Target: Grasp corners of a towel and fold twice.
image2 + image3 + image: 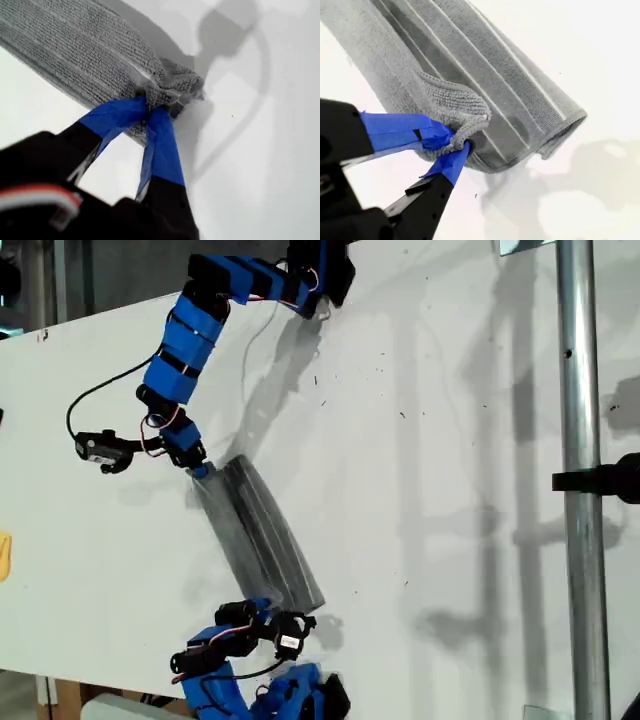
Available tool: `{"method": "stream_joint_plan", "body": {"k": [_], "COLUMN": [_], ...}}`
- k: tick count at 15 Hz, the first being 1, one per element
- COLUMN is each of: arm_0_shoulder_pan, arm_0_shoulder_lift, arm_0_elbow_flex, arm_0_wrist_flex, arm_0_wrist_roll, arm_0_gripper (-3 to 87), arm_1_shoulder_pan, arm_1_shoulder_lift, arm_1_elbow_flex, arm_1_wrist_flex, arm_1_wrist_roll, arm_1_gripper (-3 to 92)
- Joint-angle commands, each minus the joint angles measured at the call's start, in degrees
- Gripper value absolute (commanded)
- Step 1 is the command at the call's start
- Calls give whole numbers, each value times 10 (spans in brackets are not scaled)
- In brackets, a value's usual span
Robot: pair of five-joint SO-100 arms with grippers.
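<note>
The grey striped towel lies folded into a long narrow band on the white table, running diagonally in the exterior view. My first gripper, on the upper arm in the exterior view, is shut on the bunched corner at the band's upper end. Its blue-taped fingertips meet in the cloth. My second gripper, on the lower arm, is shut on a corner at the wider lower end. There the folded layers show open.
A metal pole with a black clamp stands at the exterior view's right. A black cable loops beside the upper arm. A yellow object sits at the exterior view's left edge. The table's edge runs along the lower left.
</note>
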Motion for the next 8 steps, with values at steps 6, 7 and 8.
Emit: {"method": "stream_joint_plan", "body": {"k": [6,7,8], "arm_0_shoulder_pan": [85,88,97], "arm_0_shoulder_lift": [22,22,20], "arm_0_elbow_flex": [172,195,202], "arm_0_wrist_flex": [-179,-199,-203], "arm_0_wrist_roll": [-94,-97,-99], "arm_0_gripper": [-24,-18,42], "arm_1_shoulder_pan": [-40,-35,-31], "arm_1_shoulder_lift": [-86,-98,-108], "arm_1_elbow_flex": [22,22,22], "arm_1_wrist_flex": [-11,-12,-11], "arm_1_wrist_roll": [38,39,41], "arm_1_gripper": [-3,-3,-3]}}
